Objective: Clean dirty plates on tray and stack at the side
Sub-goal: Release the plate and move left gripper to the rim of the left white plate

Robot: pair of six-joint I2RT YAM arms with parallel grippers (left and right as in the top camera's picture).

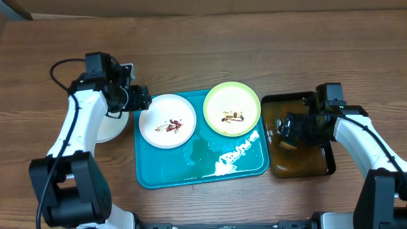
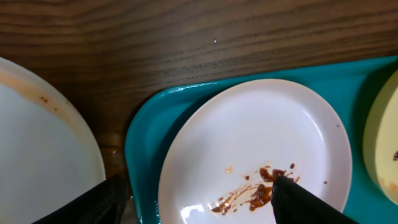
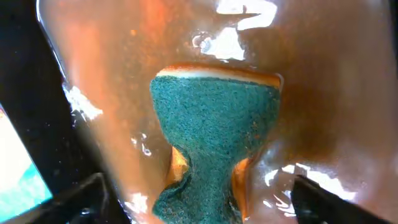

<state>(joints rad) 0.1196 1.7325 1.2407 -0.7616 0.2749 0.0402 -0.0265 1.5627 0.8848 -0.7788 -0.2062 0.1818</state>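
overhead: high, straight down; the whole large turquoise rectangular plastic tray (image 1: 159,170) sits mid-frame.
left wrist: close, angled down at its left rim and a smeared white round plate (image 2: 261,137).
right wrist: very close, inside the small black tray of brown water (image 3: 25,112) to its right.
shared: overhead covers both.

Bright, even light from above gives a sharp overhead view, with soft shadows on the worktop (image 1: 254,38) and a white sheen on the wet tray (image 1: 166,173). The left wrist view is well lit and crisp on the wood grain, but the dark fingers (image 2: 93,200) of the left end effector (image 2: 196,205) blur at the lower edge. The right wrist view is dimmer and orange-tinted, with hard white glare on the brown water (image 3: 323,93) around the sponge (image 3: 214,118).
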